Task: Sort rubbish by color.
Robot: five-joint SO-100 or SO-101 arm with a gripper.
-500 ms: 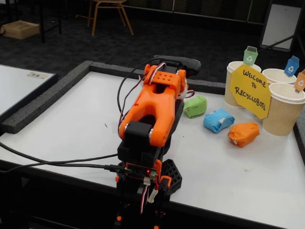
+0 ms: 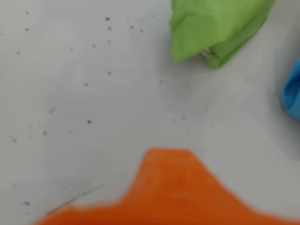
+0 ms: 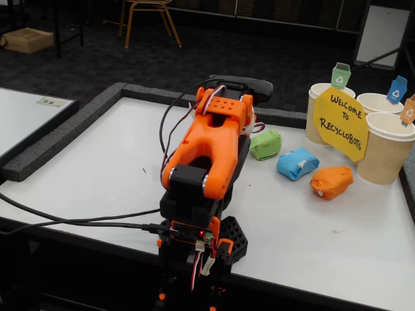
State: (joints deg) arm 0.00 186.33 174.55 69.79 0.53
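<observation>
green lump (image 3: 266,144), blue lump (image 3: 297,162), orange lump (image 3: 331,182) lie in a row.

In the fixed view the arm's own orange body hides the end effector, so its jaws cannot be read. The wrist view is blurred: the green lump (image 2: 213,28) is cut by the top edge, the blue lump (image 2: 293,91) by the right edge, and an orange end effector part (image 2: 173,187) runs off the bottom.

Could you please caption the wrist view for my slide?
Green lump and blue lump lie apart on the white table.
</observation>
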